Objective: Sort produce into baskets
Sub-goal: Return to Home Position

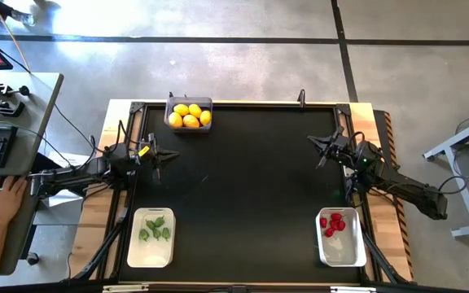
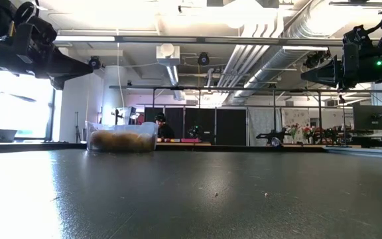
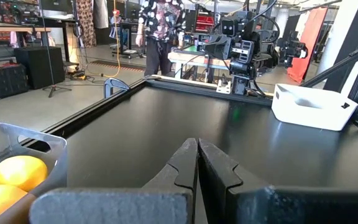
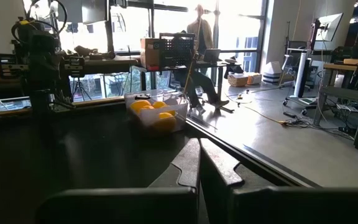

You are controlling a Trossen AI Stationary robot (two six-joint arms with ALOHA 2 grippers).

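Left pincer and right pincer I see both closed, empty, over opposite sides of the desk.

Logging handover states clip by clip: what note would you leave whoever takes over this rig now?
Left gripper: jaws shut, empty, raised over the mat on its left side.
Right gripper: jaws shut, empty, raised over its right side.
Lemons in the dark grey bin, green pieces in the left white bin, red pieces in the right white bin.
Done: sorting; no loose produce shows on the mat.
Left: likely only parking the arms.
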